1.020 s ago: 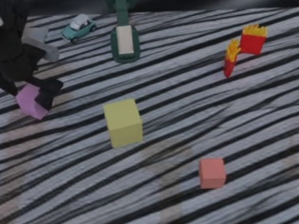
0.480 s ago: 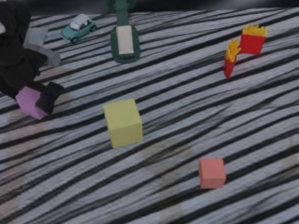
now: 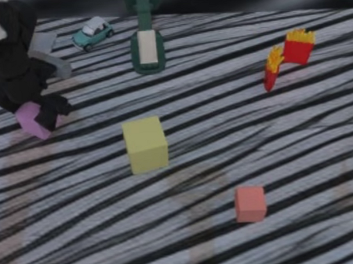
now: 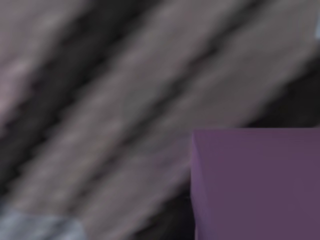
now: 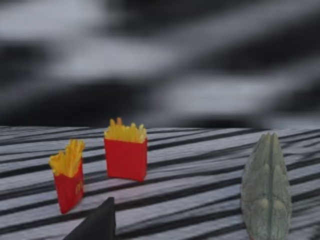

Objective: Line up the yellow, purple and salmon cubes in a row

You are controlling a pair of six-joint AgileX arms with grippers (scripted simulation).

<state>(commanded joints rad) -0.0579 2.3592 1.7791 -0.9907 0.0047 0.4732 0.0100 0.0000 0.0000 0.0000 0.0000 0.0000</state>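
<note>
— Left gripper (image 3: 39,116) is down at the table's left edge, clamped around the purple cube (image 3: 26,117)?

— Yes; from above the arm covers much of it, while the left wrist view shows the cube's face up close.

— The others?

— Yellow cube (image 3: 145,144) mid-table, salmon cube (image 3: 250,203) nearer the front right, well apart. Only the right wrist view shows both fries cartons (image 5: 126,151) from the side.

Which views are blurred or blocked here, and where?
Top view: far edge smeared; the left gripper hides part of the lilac-purple matte cube. Left wrist view: striped table blurred, only the cube's edge crisp. Right wrist view: background soft; two red toy fries cartons sharp.
</note>
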